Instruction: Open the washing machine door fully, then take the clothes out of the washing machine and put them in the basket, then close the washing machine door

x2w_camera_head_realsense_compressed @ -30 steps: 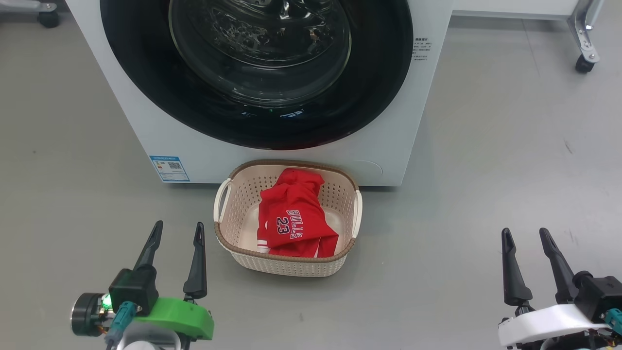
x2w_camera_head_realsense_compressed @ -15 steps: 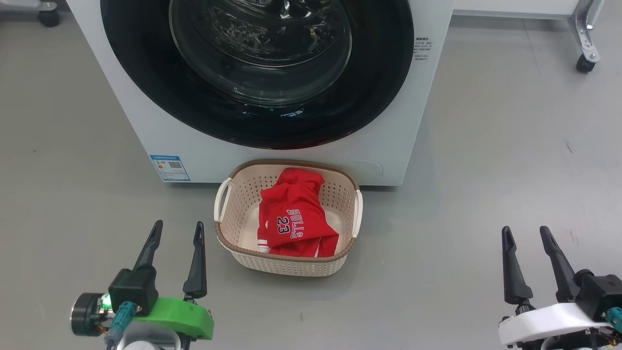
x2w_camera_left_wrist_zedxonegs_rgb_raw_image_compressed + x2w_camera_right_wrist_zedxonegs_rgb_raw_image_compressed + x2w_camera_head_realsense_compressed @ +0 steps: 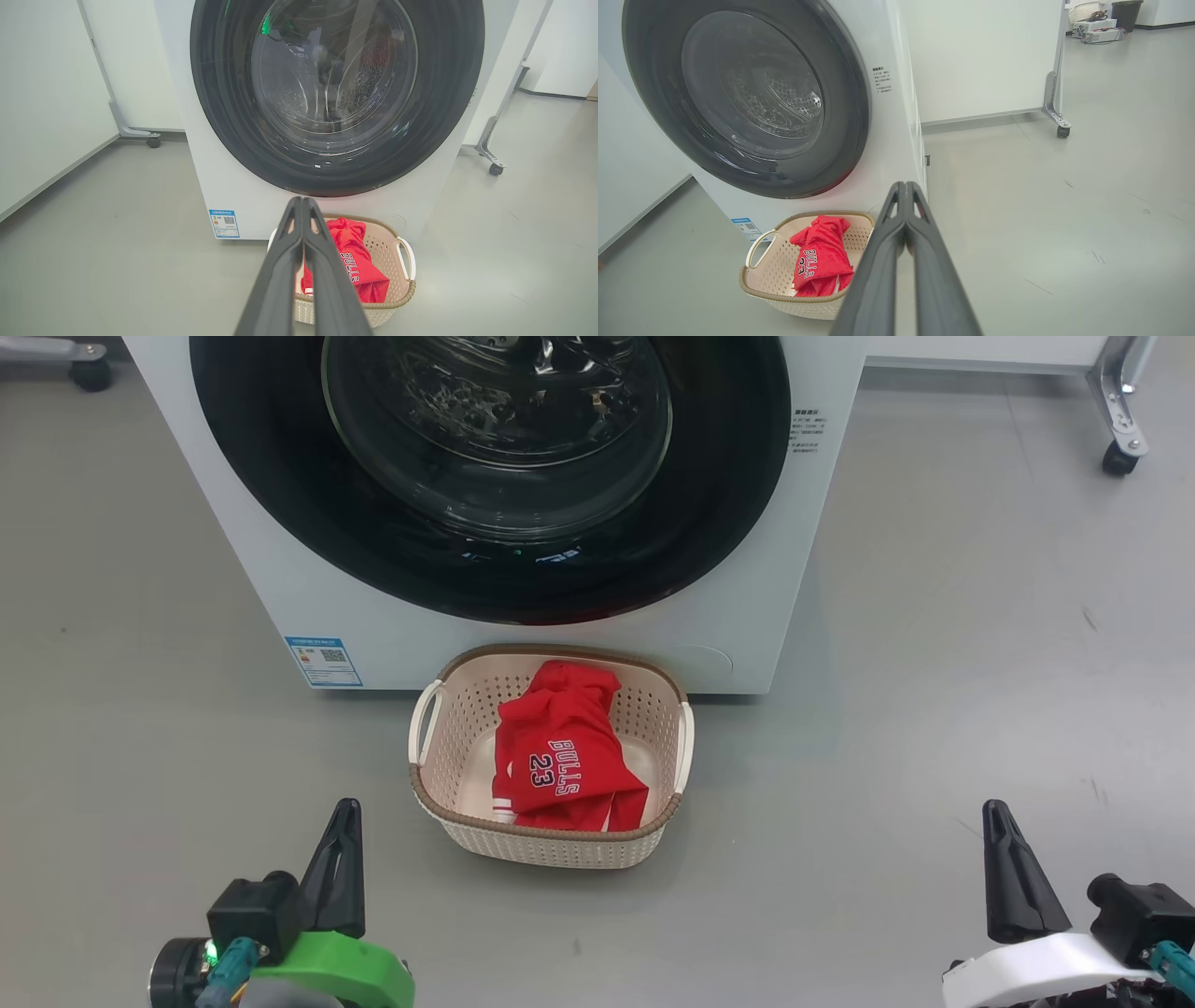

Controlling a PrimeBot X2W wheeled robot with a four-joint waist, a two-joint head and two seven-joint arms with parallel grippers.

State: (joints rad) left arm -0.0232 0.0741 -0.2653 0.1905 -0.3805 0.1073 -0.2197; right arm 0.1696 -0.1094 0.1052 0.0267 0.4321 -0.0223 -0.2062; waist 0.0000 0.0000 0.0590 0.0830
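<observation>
The washing machine (image 3: pixel 261 579) stands square on the floor, and its door (image 3: pixel 271 476) looks pressed flat against the white front in all three views. Whether the latch has caught cannot be told. If it has not, the door could drift open and leave the last step undone. A push on the black ring would settle it, but the glass bulge is slick and closed fingers could skid off.

The basket (image 3: pixel 551 837) sits right at the foot of the machine, under the lower edge of the door. It looks light, so an arm swinging low across it could shove or tip it.

The jersey (image 3: pixel 560 747) lies heaped inside the basket, high toward the machine side with a hem near the front rim. It looks secure, though a knock to the basket could spill it.

The left gripper (image 3: pixel 344 817) is pinched closed on nothing, near the basket's front left corner. The right gripper (image 3: pixel 997 817) is also closed and empty, well off to the right.

The floor (image 3: pixel 934 663) is smooth, pale grey and slightly glossy, with faint scuffs, so the basket would slide easily. White partition panels (image 3: pixel 980 56) on wheeled metal feet (image 3: pixel 1116 453) stand behind and beside the machine. A small blue label (image 3: pixel 322 660) marks its lower left corner.
</observation>
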